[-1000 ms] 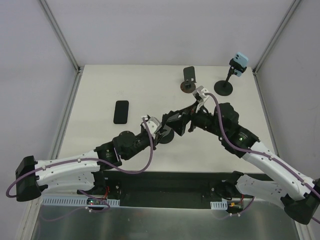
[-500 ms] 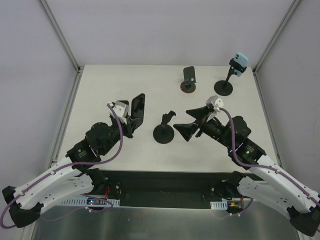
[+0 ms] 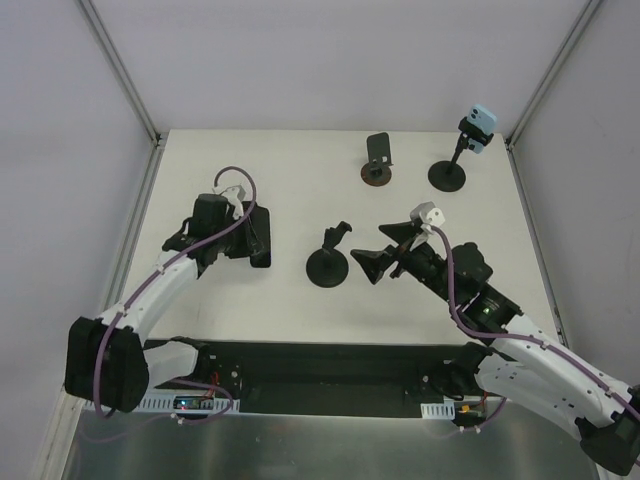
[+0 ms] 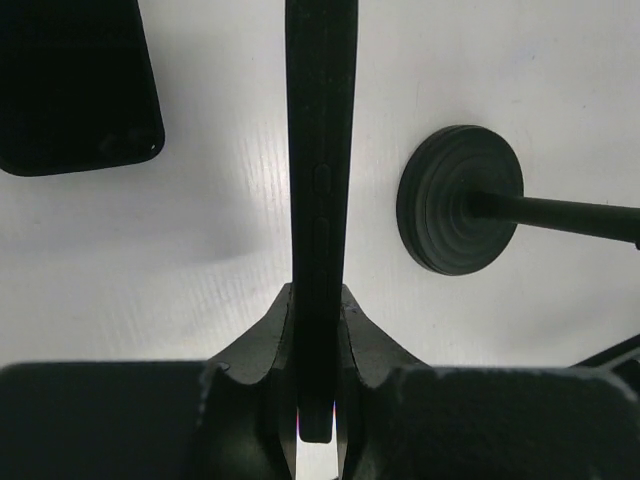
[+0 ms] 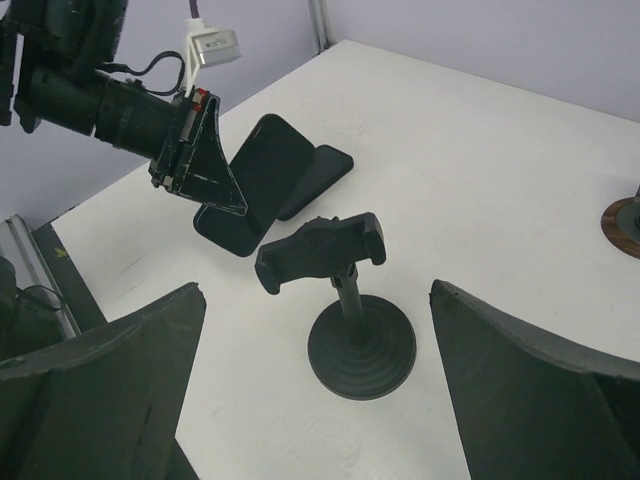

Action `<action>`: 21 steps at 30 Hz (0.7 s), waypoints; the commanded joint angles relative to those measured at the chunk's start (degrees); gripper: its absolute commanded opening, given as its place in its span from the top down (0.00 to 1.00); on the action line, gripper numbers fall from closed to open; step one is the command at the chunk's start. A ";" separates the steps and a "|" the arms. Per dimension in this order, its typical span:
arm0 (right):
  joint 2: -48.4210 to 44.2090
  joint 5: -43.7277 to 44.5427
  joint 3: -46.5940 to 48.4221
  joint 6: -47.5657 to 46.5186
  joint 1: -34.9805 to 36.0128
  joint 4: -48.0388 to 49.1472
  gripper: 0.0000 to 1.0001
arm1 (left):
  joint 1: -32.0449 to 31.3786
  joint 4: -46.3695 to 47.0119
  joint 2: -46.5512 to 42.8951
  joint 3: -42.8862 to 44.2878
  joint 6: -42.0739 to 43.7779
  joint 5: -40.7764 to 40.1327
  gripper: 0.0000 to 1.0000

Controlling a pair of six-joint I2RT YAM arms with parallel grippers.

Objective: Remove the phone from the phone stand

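Phone (image 5: 255,180) now off the phone stand (image 3: 328,262) and moved to frame left, clamped edge-on in left gripper (image 4: 318,305), low beside a second phone (image 4: 75,85) on the counter (image 3: 300,170). Right gripper (image 3: 368,242) has spread wide, clear of the stand. Removal looks done; set-down remains.

Left hand (image 3: 250,238) in a tight pinch; right hand (image 3: 384,250), fingers spread wide.

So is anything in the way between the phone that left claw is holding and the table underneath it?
Partly. The left gripper holds the phone tilted low over the table, and a second phone lies flat right beside it. The empty stand is well apart.
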 commanded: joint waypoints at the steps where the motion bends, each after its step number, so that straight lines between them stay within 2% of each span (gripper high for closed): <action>1: 0.20 1.95 -1.23 -1.62 -0.12 5.24 0.04 | 2.67 3.35 7.08 7.85 -2.63 10.62 1.00; 12: -0.50 5.56 -2.82 -2.85 -0.12 5.77 0.04 | 5.40 5.72 30.21 20.51 -1.84 15.28 1.00; 21: 0.46 4.68 -2.82 -3.21 -0.12 5.68 0.04 | 7.15 5.73 37.95 23.68 -1.66 16.69 1.00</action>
